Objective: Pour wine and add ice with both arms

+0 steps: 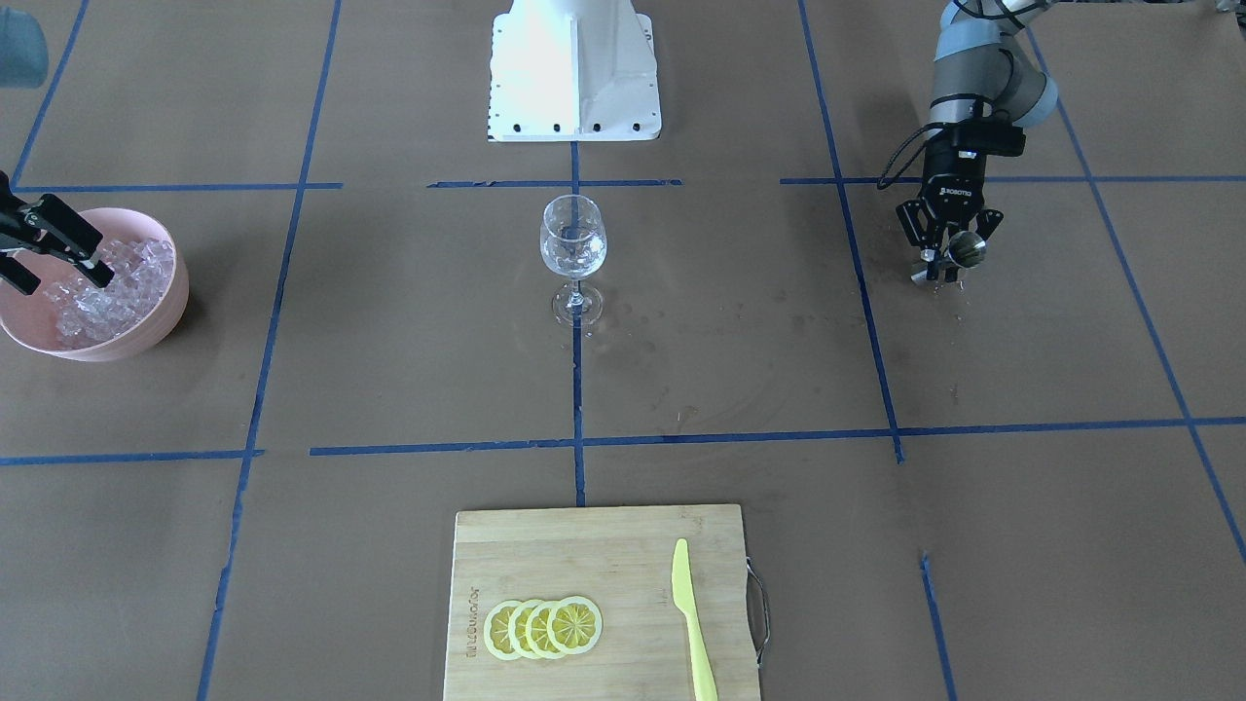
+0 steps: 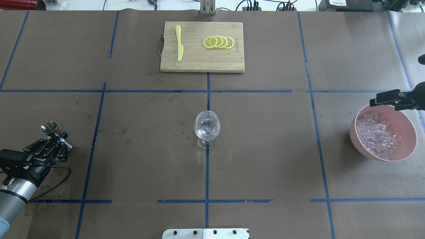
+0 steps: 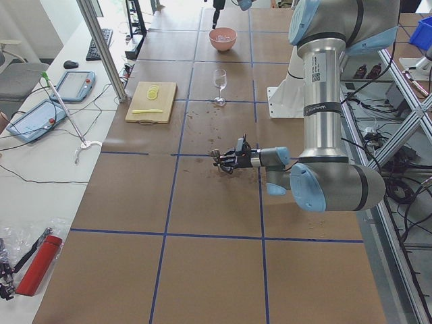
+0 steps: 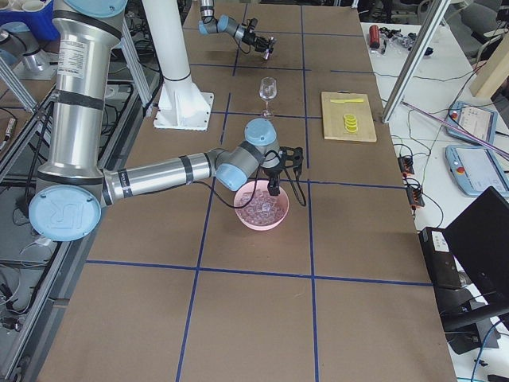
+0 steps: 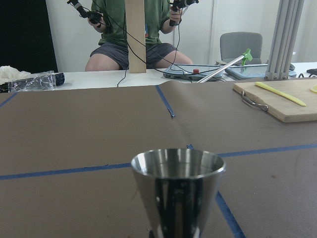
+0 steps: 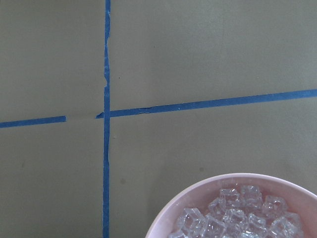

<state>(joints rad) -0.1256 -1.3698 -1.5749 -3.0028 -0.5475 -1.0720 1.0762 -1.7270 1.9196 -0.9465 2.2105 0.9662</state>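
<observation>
A clear wine glass [image 1: 572,243] stands at the table's centre and also shows in the overhead view [image 2: 207,127]. The wine shows only as shine in the glass and dark wet marks [image 2: 181,124] around it. My left gripper [image 2: 61,141] is shut on a steel jigger [image 2: 49,127], held upright low over the table's left side; the jigger fills the left wrist view [image 5: 177,193]. The ice [image 2: 377,134] is heaped in a pink bowl [image 2: 406,131]. My right gripper [image 1: 60,277] is open and empty, just above the ice at the bowl's far rim.
A wooden chopping board [image 2: 199,63] at the far middle bears lemon slices [image 2: 219,42] and a yellow knife [image 2: 179,43]. The white pedestal base [image 1: 574,68] stands behind the glass. A seated operator [image 5: 136,34] is beyond the table's far edge.
</observation>
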